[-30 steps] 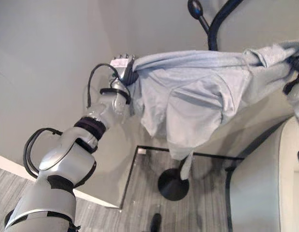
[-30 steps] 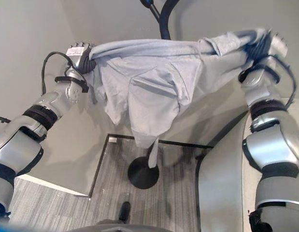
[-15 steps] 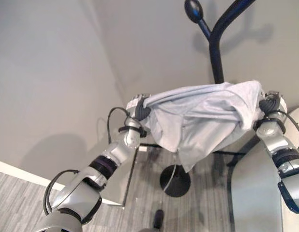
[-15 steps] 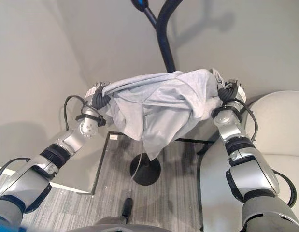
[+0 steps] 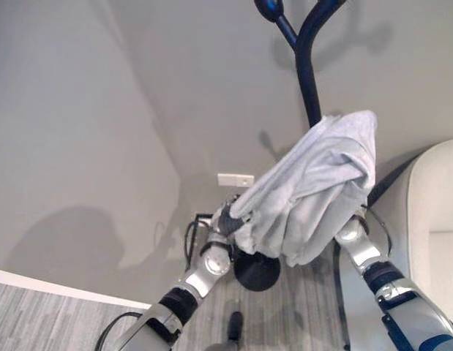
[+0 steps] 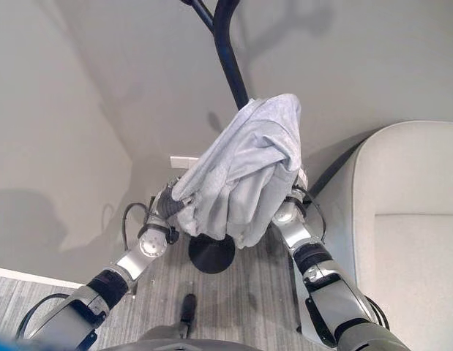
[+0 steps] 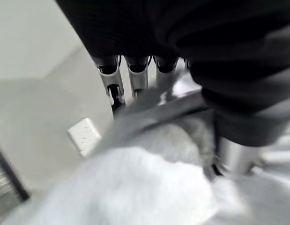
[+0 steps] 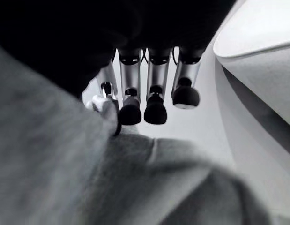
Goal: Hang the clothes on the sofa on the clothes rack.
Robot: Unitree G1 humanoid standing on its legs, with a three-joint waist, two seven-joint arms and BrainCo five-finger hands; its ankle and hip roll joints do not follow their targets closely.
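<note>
Left eye view, grey shirt [image 5: 321,186] bunched, left robot hand [image 5: 227,217] letting go of it, right fingers [image 8: 155,101] curled beside cloth

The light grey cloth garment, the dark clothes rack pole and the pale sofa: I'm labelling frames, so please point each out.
Light grey cloth garment [image 6: 248,168], right eye view, on its bunched middle.
Dark clothes rack pole [image 5: 307,73], left eye view, on the upright shaft.
Pale sofa [image 6: 409,219], right eye view, on the seat cushion.

**Room around the work**

Plain grey wall [image 5: 102,110] covers the upper half. A white wall plate [image 5: 235,180] sits near centre. Grey striped floor [image 6: 233,307] lies at 6 o'clock, with a white baseboard [image 5: 58,289] at 8 o'clock.
</note>
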